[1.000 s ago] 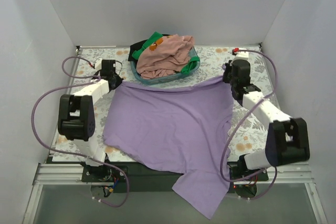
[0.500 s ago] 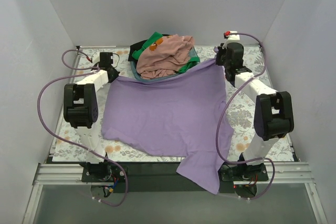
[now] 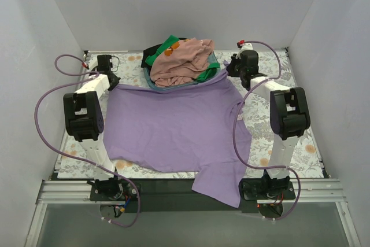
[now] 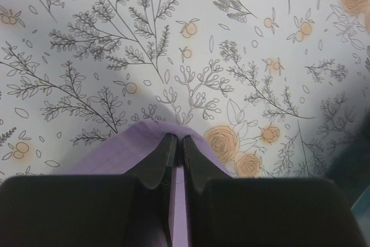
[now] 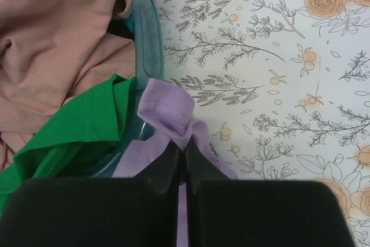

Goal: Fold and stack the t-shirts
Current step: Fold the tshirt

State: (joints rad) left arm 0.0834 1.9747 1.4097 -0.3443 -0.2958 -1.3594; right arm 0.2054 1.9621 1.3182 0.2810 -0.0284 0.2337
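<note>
The big purple t-shirt [image 3: 173, 122] lies spread out in the middle of the top view, on the flowery table [image 3: 130, 70]; one part of it hangs over the table's near edge at the bottom of the frame, a little right of the middle.

The left gripper [image 3: 108, 78] is at the upper left of the top view, at the shirt's far left corner; in the left wrist view its fingers [image 4: 159, 163] are pressed together at the bottom middle, with a bit of purple cloth pinched between them.

The right gripper [image 3: 231, 69] is at the upper right of the top view, at the shirt's far right corner; in the right wrist view its fingers [image 5: 165, 169] are squeezed tight on a folded bit of purple cloth, which touches the rim of the teal basket [image 5: 144, 33].

The basket sits at the top middle of the top view, between the two grippers; the purple shirt's far edge lies against its near side; a pink t-shirt [image 3: 185, 59] is heaped on top inside it, with a green t-shirt [image 3: 167, 44] and a black t-shirt [image 3: 151, 50] peeking out on its left.
</note>
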